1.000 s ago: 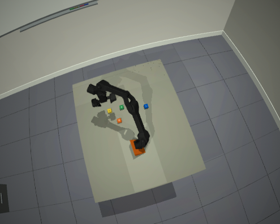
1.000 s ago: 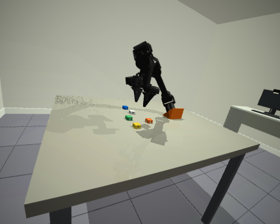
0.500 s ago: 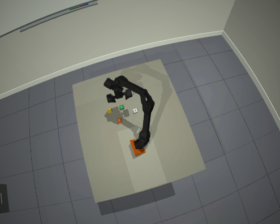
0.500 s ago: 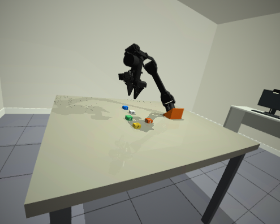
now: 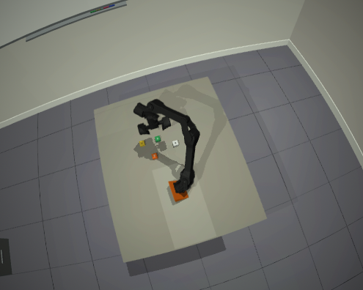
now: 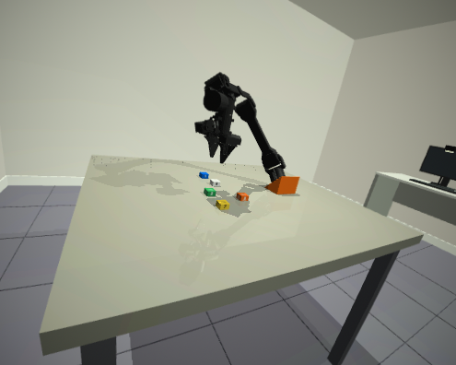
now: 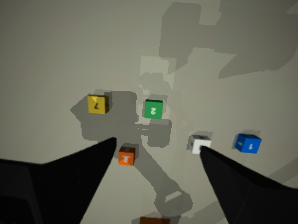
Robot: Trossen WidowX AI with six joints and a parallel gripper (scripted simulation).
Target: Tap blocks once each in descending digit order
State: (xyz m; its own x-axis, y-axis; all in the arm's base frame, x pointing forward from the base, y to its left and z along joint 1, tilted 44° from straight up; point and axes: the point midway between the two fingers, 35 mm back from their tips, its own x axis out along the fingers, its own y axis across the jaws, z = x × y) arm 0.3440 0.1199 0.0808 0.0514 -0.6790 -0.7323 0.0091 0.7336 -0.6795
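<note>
The yellow block [image 5: 142, 143] [image 6: 222, 205] [image 7: 97, 104] shows a 7. The green block [image 5: 158, 138] [image 6: 209, 192] [image 7: 153, 109] shows a 2. The blue block [image 6: 204, 175] [image 7: 248, 143] shows a 1; the arm hides it in the top view. The orange block [image 5: 155, 156] [image 6: 242, 196] [image 7: 127, 156] and the white block [image 5: 175, 143] [image 6: 215, 182] [image 7: 200, 144] have digits too blurred to read surely. My gripper [image 5: 155, 128] [image 6: 217, 158] [image 7: 158, 146] is open and empty, high above the table. In the wrist view the green block appears ahead of the gap between the fingertips.
The blocks stand apart on the pale table [image 5: 141, 220] [image 6: 146, 258]. The arm's orange base [image 5: 179, 198] [image 6: 288, 185] [image 7: 155, 220] is on the table, beyond the orange block from the gripper. The arm's shadow falls around the blocks.
</note>
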